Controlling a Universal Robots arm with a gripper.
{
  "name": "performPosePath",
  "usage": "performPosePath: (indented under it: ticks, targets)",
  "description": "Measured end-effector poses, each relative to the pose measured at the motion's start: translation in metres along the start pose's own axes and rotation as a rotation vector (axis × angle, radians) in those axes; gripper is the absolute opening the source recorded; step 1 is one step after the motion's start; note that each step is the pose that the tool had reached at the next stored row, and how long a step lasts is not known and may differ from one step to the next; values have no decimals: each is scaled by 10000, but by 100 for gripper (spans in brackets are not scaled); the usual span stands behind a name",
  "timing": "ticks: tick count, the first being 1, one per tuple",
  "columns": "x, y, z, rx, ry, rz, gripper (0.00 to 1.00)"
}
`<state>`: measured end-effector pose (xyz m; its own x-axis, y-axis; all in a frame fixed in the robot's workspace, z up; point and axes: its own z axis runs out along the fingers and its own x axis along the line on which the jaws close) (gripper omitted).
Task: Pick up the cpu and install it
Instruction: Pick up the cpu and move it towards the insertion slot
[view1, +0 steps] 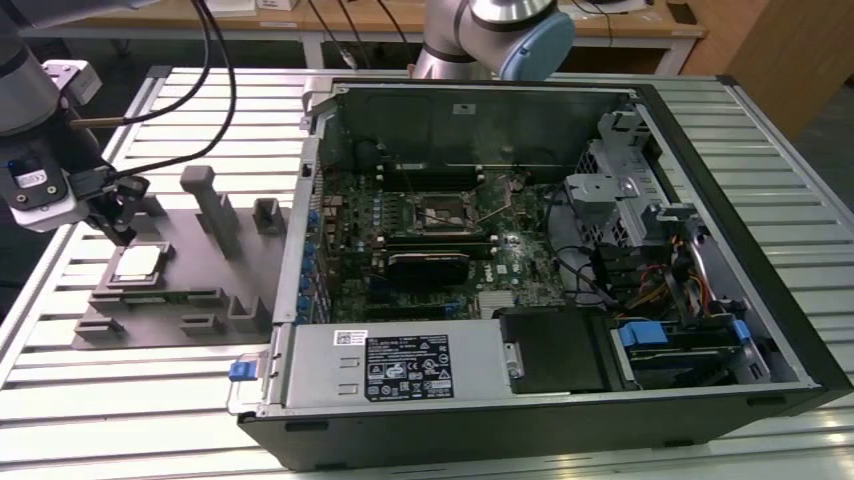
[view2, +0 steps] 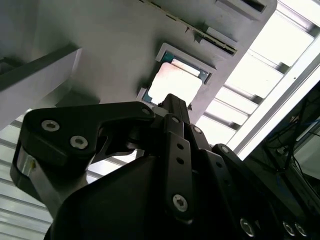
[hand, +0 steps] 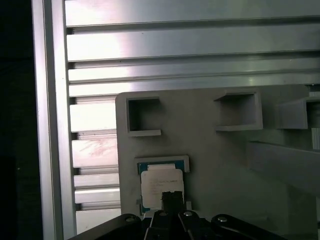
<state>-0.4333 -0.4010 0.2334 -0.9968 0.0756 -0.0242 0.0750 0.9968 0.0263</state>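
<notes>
Grey plastic fixture (hand: 220, 160) on slatted bench (hand: 150, 50); cpu (hand: 161, 184) flat in pocket, lid print unreadable; tool (hand: 171, 198) pressed together directly over cpu edge, contact unclear.

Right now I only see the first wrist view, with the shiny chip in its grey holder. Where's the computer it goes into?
Observer: In the exterior view, an open computer case lies on the table, to the exterior view's right of the grey fixture plate.
Operator: Is there a spot inside for it?
Observer: Yes. A black socket frame sits on the green motherboard, near the middle of the case.
Operator: Am I close to the chip?
Observer: The gripper hangs just over the cpu, which lies flat in its pocket on the plate. I cannot tell whether they touch.
</notes>
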Motion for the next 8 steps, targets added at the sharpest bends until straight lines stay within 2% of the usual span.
performPosePath:
  ticks: [8]
  targets:
    - [9, -18, 117, -1, 2, -49, 11]
